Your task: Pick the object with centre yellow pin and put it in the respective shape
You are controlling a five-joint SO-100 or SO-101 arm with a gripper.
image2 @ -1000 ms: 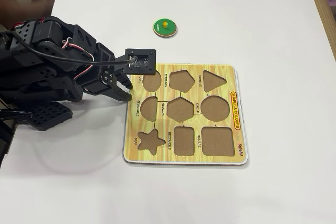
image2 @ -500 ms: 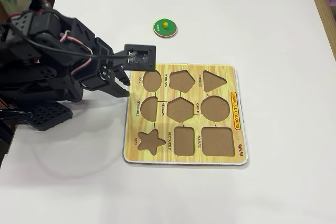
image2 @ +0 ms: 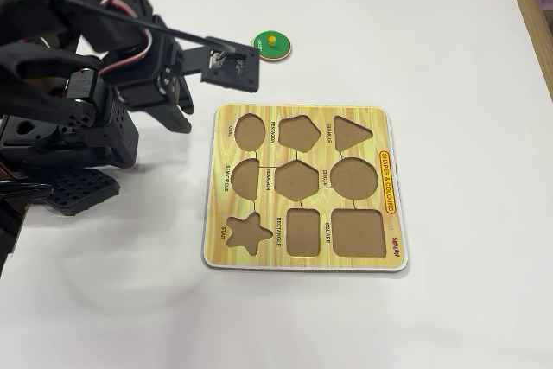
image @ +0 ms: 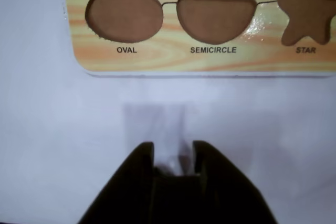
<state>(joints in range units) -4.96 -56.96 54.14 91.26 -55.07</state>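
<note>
While the wrist view looks down at the white table (image: 47,129), the gripper (image: 173,148) enters from the bottom edge as two dark tips with a clear gap between them, partly open and holding nothing. Beyond the tips, farther up the picture, lies the near edge of the yellow puzzle board (image: 157,61). Three brown cutouts show along it: the oval cutout (image: 125,14) on the left, the semicircle cutout (image: 215,18) in the middle and the star cutout (image: 307,11) on the right. The gripper sits off the board, over bare table, roughly in line with the gap between the oval and the semicircle. The green disc is out of this picture.

Seen from the fixed view, the black arm (image2: 78,84) fills the left side, and its gripper (image2: 183,118) hangs just left of the board's (image2: 302,116) far left corner, its jaws too dark to judge there. The green disc (image2: 271,44) with its yellow knob lies flat on the table (image2: 432,32), past the far edge of the board and apart from it, to the right of and beyond the gripper, near the small black camera plate (image2: 230,66) on the wrist. The circle cutout (image2: 354,178) sits empty on the right side of the board's middle row, well apart from both disc and gripper.
</note>
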